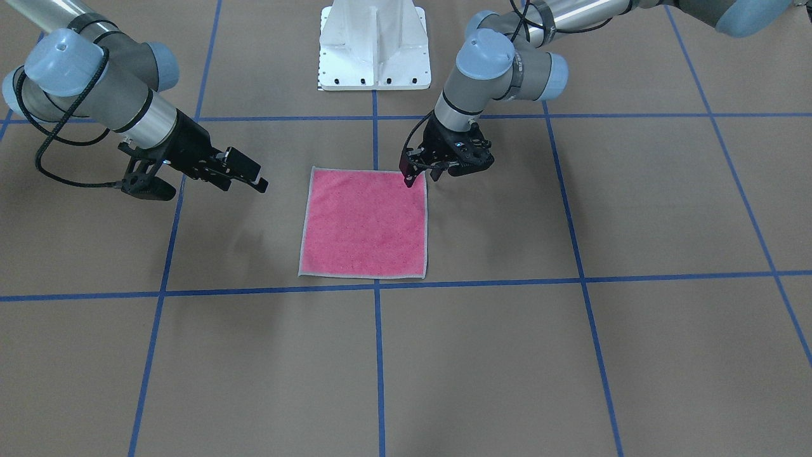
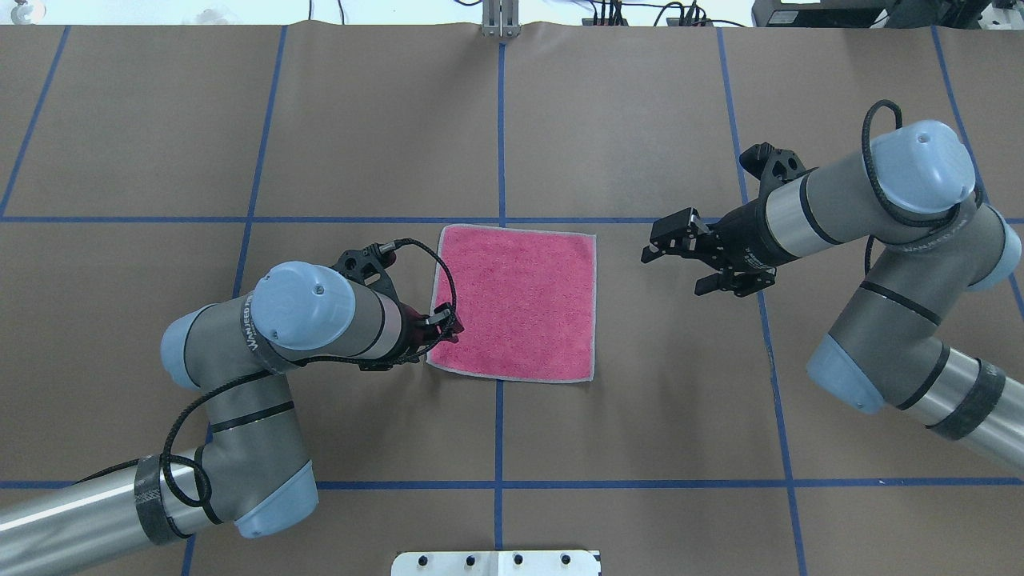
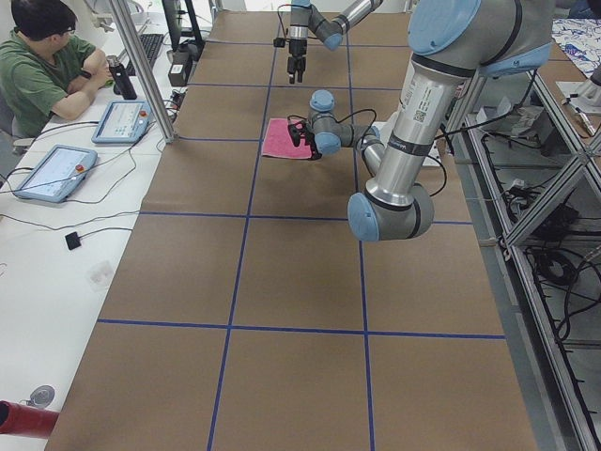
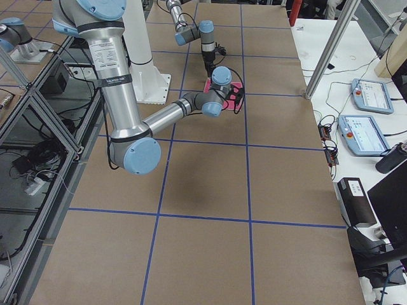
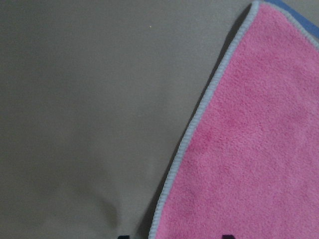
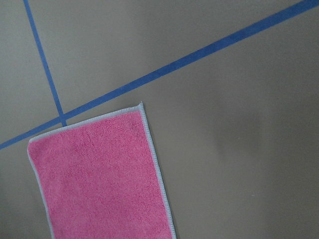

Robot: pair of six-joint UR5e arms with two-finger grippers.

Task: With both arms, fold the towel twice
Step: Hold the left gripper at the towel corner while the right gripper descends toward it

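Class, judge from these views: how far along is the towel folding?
Done: nothing; the towel lies flat, unfolded, pink face up. In hand: the left gripper, open, sits at one towel corner; the right gripper hangs open, clear of the towel. Left: both folds.

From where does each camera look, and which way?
Front-facing: across table, facing base; left arm, right arm.
Overhead: behind base, looking down; both arms.
Exterior left: table's end; left arm near.
Exterior right: opposite end; right arm near.
Left wrist: above towel edge; left claw tips.
Right wrist: above towel corner; no arm.
All share the towel.
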